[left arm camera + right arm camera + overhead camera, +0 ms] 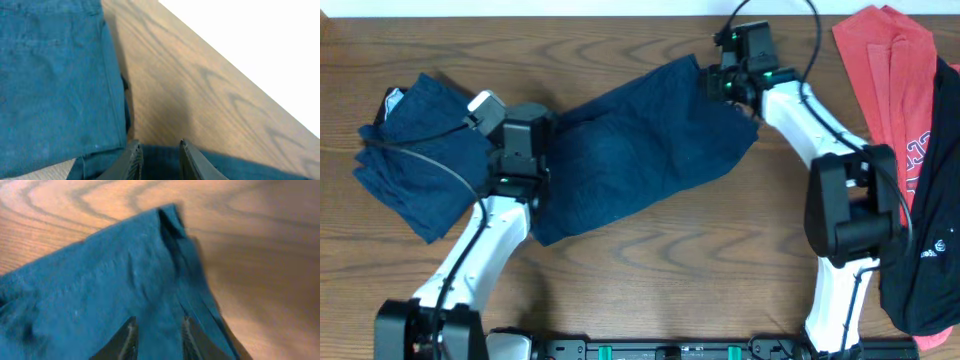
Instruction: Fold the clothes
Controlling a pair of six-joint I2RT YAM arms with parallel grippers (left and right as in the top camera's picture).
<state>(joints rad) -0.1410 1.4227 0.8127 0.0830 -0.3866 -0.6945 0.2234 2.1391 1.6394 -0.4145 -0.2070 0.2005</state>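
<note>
Overhead and wrist views, folding task at an early stage. The central shorts (640, 150) lie diagonal across the table (670, 270), folded over and with more than one layer visible.

The left gripper (158, 150) is above their upper-left end and the right gripper (156, 330) at their upper-right corner. In each wrist view the two fingers stand slightly apart with navy cloth between them. Whether either gripper is clamping the cloth or only straddling it cannot be told.

A second pair of shorts (415, 160) sits at the left end of the table, just beside the left arm. It is folded into a flat, fairly neat rectangle.

A red garment (890, 70) and a black garment (935, 200) lie at the right edge, apart from both grippers.

Judged progress: the central pair has had its first fold, and further folds remain. The left pair may count as finished.
</note>
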